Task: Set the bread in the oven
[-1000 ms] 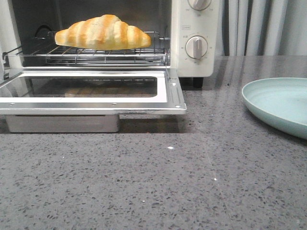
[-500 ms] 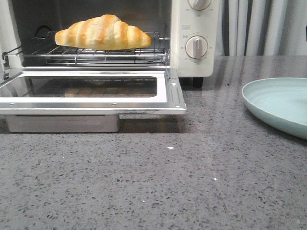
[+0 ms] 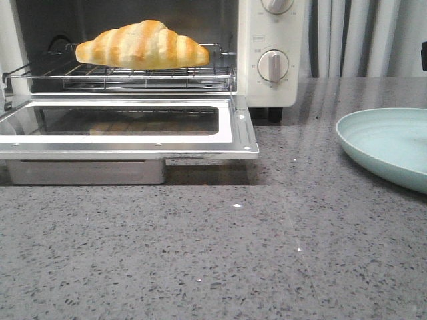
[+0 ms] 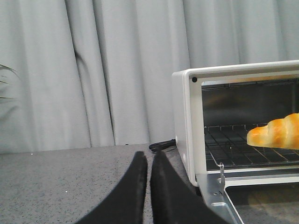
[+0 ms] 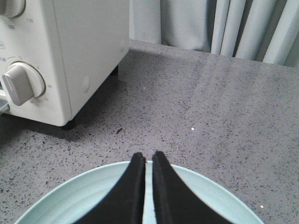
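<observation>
The bread (image 3: 141, 45), golden with pale stripes, lies on the wire rack (image 3: 133, 79) inside the cream-white oven (image 3: 273, 40). The glass door (image 3: 127, 141) hangs open and flat. The bread's end also shows in the left wrist view (image 4: 276, 132). My left gripper (image 4: 149, 156) is shut and empty, low over the counter beside the oven's left wall (image 4: 187, 121). My right gripper (image 5: 147, 156) is shut and empty above the far rim of a pale green plate (image 5: 93, 196), to the right of the oven (image 5: 88, 51). Only the tip of my right gripper's fingers shows in the front view, at the right edge.
The pale green plate (image 3: 387, 143) sits on the grey speckled counter at the right. Two round dials (image 3: 273, 65) are on the oven's right panel. A black cable (image 4: 161, 145) lies behind the oven. Grey curtains hang behind.
A small dark part has come into the front view at the right edge. The bread, oven and plate have not moved.
</observation>
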Controlling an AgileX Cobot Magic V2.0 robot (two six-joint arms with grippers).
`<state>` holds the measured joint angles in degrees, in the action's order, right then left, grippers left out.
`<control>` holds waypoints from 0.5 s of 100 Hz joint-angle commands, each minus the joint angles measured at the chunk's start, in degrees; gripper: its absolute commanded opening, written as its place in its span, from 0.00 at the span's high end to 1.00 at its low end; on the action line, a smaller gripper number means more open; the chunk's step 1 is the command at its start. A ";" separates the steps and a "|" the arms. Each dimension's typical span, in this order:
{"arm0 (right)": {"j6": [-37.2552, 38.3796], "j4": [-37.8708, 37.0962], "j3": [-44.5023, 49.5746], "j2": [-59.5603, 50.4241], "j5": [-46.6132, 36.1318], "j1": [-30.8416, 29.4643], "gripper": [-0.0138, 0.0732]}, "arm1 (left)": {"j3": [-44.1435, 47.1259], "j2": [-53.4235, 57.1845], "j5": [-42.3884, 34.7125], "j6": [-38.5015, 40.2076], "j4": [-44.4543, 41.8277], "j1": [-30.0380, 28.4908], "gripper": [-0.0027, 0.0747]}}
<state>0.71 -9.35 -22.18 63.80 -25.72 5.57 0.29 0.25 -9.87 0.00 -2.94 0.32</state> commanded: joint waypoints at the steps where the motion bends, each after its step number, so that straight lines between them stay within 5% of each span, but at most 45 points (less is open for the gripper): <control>1: -0.07 0.32 -1.20 -0.60 -3.89 -0.25 0.82 | 1.22 1.68 -3.63 0.00 0.54 -0.12 0.99; 35: -0.07 0.32 -1.20 -0.60 -3.89 -0.25 0.82 | 1.22 1.68 -3.12 -3.07 -0.08 -0.12 0.99; 50: -0.07 0.32 -1.20 -0.60 -3.89 -0.25 0.82 | 1.32 1.68 4.40 -4.36 -0.08 -0.12 0.99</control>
<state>0.80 -9.35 -22.18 63.80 -25.42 5.57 0.29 0.25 -5.56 -3.74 -3.05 0.32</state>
